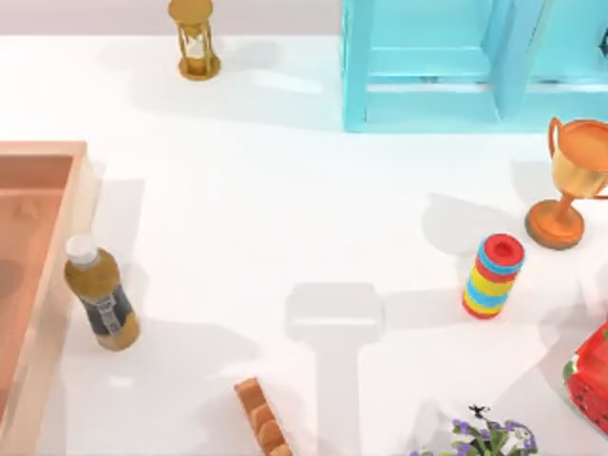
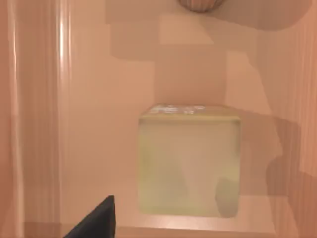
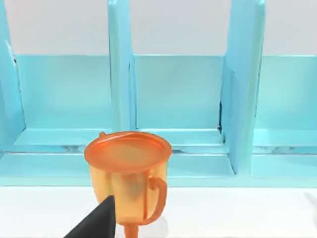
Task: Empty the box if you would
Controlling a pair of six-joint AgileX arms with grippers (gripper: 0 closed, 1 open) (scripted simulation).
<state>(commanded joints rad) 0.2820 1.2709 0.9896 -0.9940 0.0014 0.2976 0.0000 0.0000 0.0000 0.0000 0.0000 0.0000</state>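
Left fingers (image 2: 94,220) above pale cube (image 2: 189,161), inside box (image 2: 39,124)

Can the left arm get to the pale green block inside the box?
Probably yes. The left wrist view looks straight down into the box at the pale green block, and nothing lies over it. A dark fingertip of the left gripper shows close beside it, so the way down looks free.

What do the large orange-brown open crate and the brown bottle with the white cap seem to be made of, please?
The large orange-brown crate looks like smooth finished wood or board: thick pale walls, faint lengthwise streaks, a soft sheen. The brown bottle, standing just outside its wall, looks like clear plastic holding brown liquid, with a dark label and a matte white cap.
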